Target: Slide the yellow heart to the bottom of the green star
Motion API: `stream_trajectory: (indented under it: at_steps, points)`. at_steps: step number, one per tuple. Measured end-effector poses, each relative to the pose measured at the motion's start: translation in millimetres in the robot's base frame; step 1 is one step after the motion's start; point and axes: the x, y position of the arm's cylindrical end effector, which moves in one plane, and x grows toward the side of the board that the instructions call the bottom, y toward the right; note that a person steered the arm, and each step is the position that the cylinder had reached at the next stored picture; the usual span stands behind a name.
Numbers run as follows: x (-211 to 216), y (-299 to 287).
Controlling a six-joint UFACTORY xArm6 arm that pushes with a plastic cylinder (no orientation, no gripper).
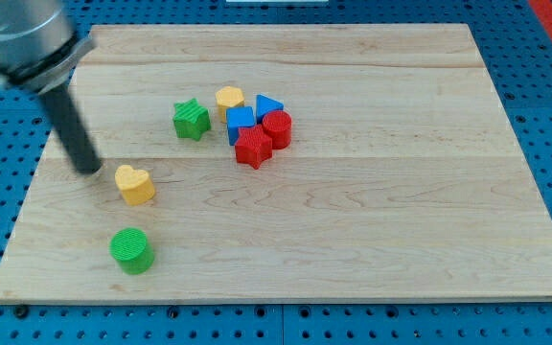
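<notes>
The yellow heart lies on the wooden board toward the view's left. The green star sits up and to the right of it, well apart. My tip rests on the board just left of the yellow heart, a small gap between them. The dark rod rises from it toward the view's top left.
A green cylinder stands below the heart near the board's bottom edge. Right of the star is a tight cluster: a yellow block, a blue triangle, a blue cube, a red cylinder and a red star.
</notes>
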Motion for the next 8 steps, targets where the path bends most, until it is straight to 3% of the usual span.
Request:
stream_trajectory:
  at_steps: [1, 2, 3, 5, 8]
  points:
    - [56, -12]
    - [63, 51]
    - [57, 100]
    - [45, 60]
    - [-39, 86]
